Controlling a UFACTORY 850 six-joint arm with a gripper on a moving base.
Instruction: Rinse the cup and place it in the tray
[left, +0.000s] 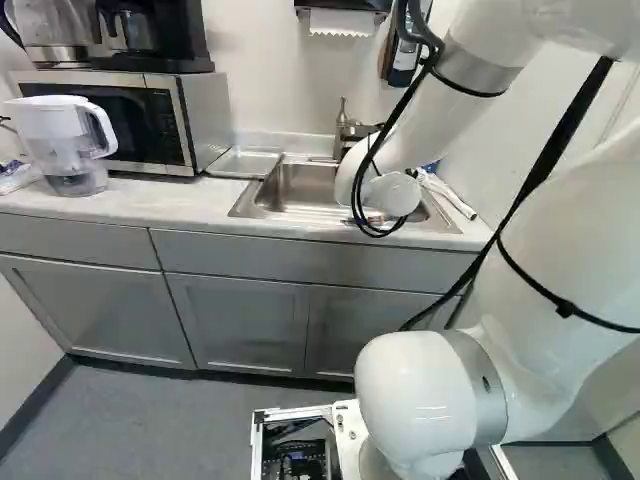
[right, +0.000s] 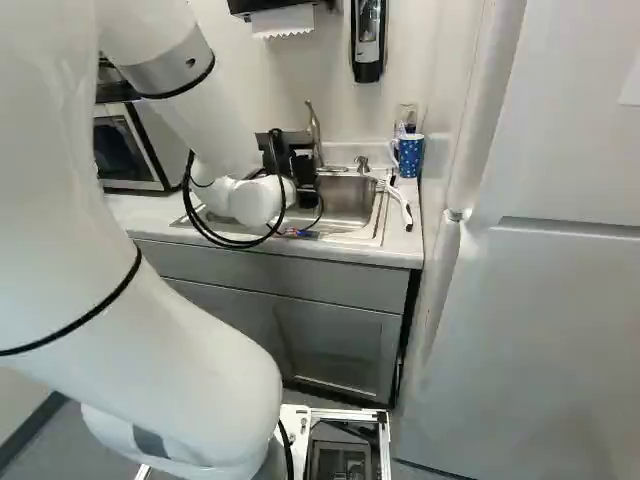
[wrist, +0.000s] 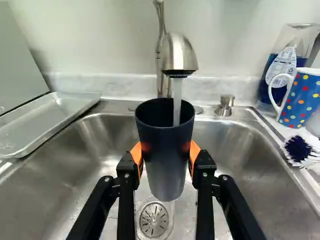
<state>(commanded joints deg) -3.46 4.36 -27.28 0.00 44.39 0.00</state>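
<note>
The black gripper (right: 290, 155) is over the sink in the right base view, partly behind the arm's wrist. In the wrist view the gripper (wrist: 165, 152) is shut on the dark cup (wrist: 167, 167), its orange pads pressing from both sides. The cup stands upright, mouth up, above the sink (wrist: 100, 145) and its drain. A stream of water runs from the faucet (wrist: 179, 55) into the cup's mouth. The metal tray (wrist: 45, 125) lies flat beside the sink, with nothing in it. How full the cup is cannot be seen.
A blue dotted mug (wrist: 300, 100), a bottle (wrist: 285, 62) and a brush (wrist: 299, 150) stand or lie beside the sink, opposite the tray. A microwave (left: 130, 120) and a white pitcher (left: 68, 140) are on the counter (left: 110, 205). A soap dispenser (right: 367, 40) hangs on the wall.
</note>
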